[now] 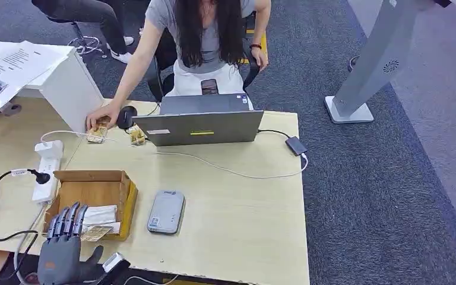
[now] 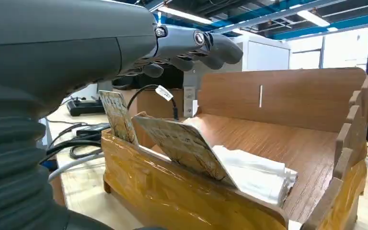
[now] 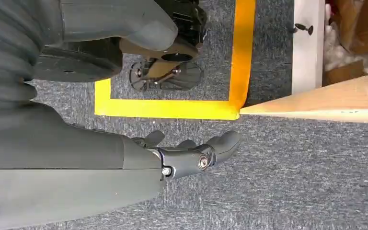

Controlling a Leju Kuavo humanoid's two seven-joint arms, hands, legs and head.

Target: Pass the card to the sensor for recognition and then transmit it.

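While my left hand [image 1: 65, 249] hovers with fingers [image 2: 206, 45] spread and empty, the card [image 2: 184, 146] leans in the wooden box [image 1: 95, 191] below. Reaching carelessly, I could snag the tissue [image 2: 254, 172] or topple it. My right hand [image 3: 191, 155] hangs loosely open.

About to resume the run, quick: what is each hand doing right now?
Left hand: open, holding nothing, above the wooden box.
Right hand: holding nothing, fingers loosely curled, over the carpet.

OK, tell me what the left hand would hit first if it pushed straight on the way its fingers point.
Probably nothing in the wooden box: the left hand hovers at its near edge, fingers pointing in over the leaning cards. Height is hard to judge.
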